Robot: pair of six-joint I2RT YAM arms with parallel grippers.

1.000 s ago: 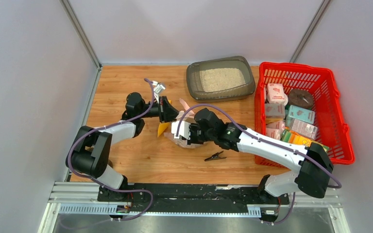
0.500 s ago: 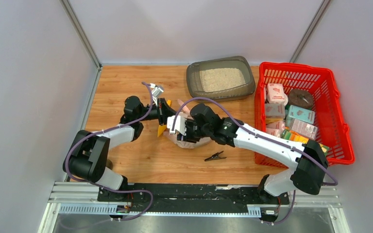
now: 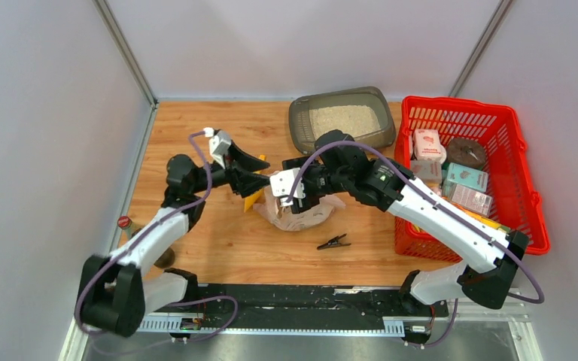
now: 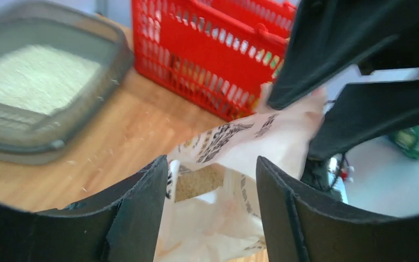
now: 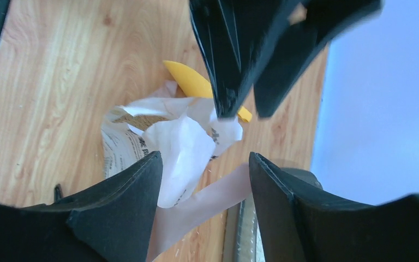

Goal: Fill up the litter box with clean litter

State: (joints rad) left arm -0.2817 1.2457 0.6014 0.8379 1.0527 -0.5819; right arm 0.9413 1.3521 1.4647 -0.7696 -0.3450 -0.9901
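The dark grey litter box (image 3: 298,119) stands at the back of the table, with pale clean litter (image 3: 344,120) spread inside; the left wrist view shows the litter box (image 4: 95,98) too. A crumpled paper bag (image 3: 302,216) lies mid-table, its mouth open on more clean litter (image 4: 199,183). My left gripper (image 3: 263,171) is open, its jaws (image 4: 213,174) wide on either side of the bag's mouth. Just above the bag my right gripper (image 3: 293,194) is open; a pink strip (image 5: 213,199) runs between its jaws. A yellow scoop (image 5: 191,82) lies beside the bag.
A red mesh basket (image 3: 527,188) full of boxes fills the right side. A black clip (image 3: 333,242) lies in front of the bag. A small red-capped bottle (image 3: 126,223) stands at the table's left edge, by the left arm.
Both grippers have opened. The left gripper has risen a little. The right gripper has risen, and the bag now slumps on the table.
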